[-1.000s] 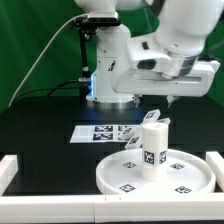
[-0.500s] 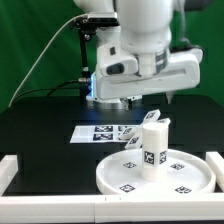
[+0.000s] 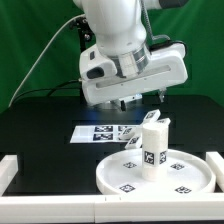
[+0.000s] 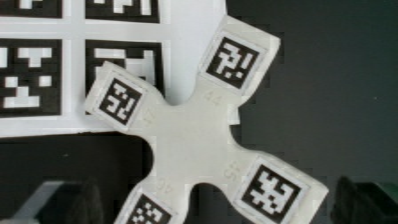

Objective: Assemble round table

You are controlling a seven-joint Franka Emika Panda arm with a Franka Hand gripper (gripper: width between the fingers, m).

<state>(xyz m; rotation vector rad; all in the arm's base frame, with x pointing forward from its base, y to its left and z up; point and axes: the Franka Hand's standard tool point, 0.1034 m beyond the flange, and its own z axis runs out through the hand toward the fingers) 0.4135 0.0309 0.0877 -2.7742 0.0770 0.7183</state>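
Wrist view: cross-shaped base piece (image 4: pixel 192 130) overlapping marker board (image 4: pixel 54 60); hand (image 3: pixel 141 100) spread, empty; advise centring over hub before descending straight.

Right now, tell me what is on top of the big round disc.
A thick white leg stands upright near the middle of the disc, with square tags around it. Whatever lies beneath the leg is covered.

Leg (image 3: pixel 153 146) upright on disc (image 3: pixel 104 177); base (image 4: pixel 192 132) tilted
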